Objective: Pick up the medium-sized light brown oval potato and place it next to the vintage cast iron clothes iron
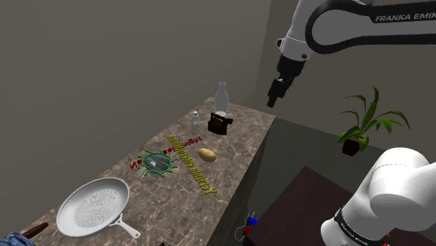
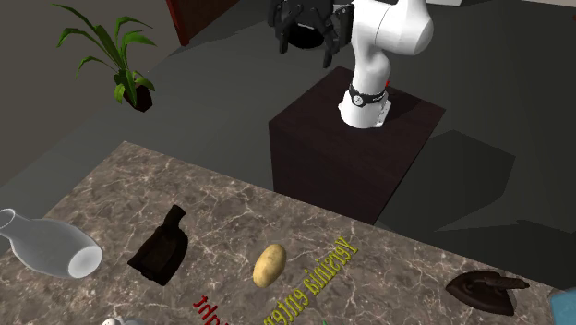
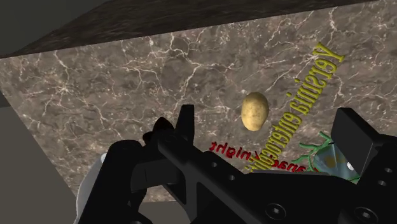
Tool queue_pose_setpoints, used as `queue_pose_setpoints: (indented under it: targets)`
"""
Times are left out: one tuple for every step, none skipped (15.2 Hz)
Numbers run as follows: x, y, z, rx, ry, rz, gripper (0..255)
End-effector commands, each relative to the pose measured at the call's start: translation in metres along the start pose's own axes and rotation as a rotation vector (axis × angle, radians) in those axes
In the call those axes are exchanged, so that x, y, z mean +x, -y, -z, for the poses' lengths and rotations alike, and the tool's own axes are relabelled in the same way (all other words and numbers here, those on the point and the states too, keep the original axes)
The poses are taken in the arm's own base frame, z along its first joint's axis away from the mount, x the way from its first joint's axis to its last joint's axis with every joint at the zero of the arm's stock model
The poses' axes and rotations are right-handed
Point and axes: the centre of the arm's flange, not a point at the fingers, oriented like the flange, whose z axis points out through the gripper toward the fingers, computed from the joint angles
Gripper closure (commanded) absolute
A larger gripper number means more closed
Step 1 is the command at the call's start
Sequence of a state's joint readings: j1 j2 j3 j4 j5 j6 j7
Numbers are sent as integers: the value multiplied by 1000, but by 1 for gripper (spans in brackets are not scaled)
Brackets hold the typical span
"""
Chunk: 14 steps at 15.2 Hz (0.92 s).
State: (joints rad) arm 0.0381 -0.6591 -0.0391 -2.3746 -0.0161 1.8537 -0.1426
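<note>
Brown veined marble countertop (image 1: 241,140) carries the medium-sized light brown oval potato (image 1: 206,154), which lies untouched just beside a strip of yellow lettering (image 1: 190,162) printed on the stone. The dark cast iron clothes iron (image 1: 219,124) stands past the lettering, to the right in the second exterior view, with a tall clear glass bottle (image 1: 221,98) far off on the potato's other side. Potato and iron are apart, with the yellow lettering between them. A white frying pan (image 1: 94,206) sits well away toward the counter's other end.

The all-black two-finger gripper (image 1: 273,99) hangs high near the counter's edge, well above both things, pointing down. Its jaws stand apart with nothing between them; in the wrist view the potato shows far below.

The pick has not begun. The potato should handle as a firm, fairly light lump that will not give under the pads, but its rounded skin could let it roll or squirt out of a glancing pinch. The safest hold is likely across its short width at the thickest middle, with the fingers coming straight down on either side of the long axis. The carry looks fairly long. The care lies in setting it on the bare stone beside the iron.
</note>
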Motion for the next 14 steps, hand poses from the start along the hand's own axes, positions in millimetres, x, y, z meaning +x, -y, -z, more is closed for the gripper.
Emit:
queue_pose_setpoints:
  targets:
    - [13, 4, -23, -1, 3, 10, 0]
    - [20, 6, -34, -1, 6, 15, 0]
    - [27, 8, -46, -1, 8, 20, 0]
    - [34, 9, -57, -1, 11, 25, 0]
    - [40, 11, -68, -1, 13, 30, 0]
    - [47, 13, -80, -1, 16, 35, 0]
    - [54, 15, -91, -1, 18, 40, 0]
    - [60, 17, -103, -2, 21, 45, 0]
    - [67, 19, -114, -2, 23, 50, 0]
    - [73, 21, -126, -2, 26, 55, 0]
    - [80, 23, -137, -2, 28, 60, 0]
    - [86, 25, -149, -2, 31, 65, 0]
    - [93, 27, -161, -2, 33, 70, 0]
    - [99, 30, -172, -2, 36, 75, 0]
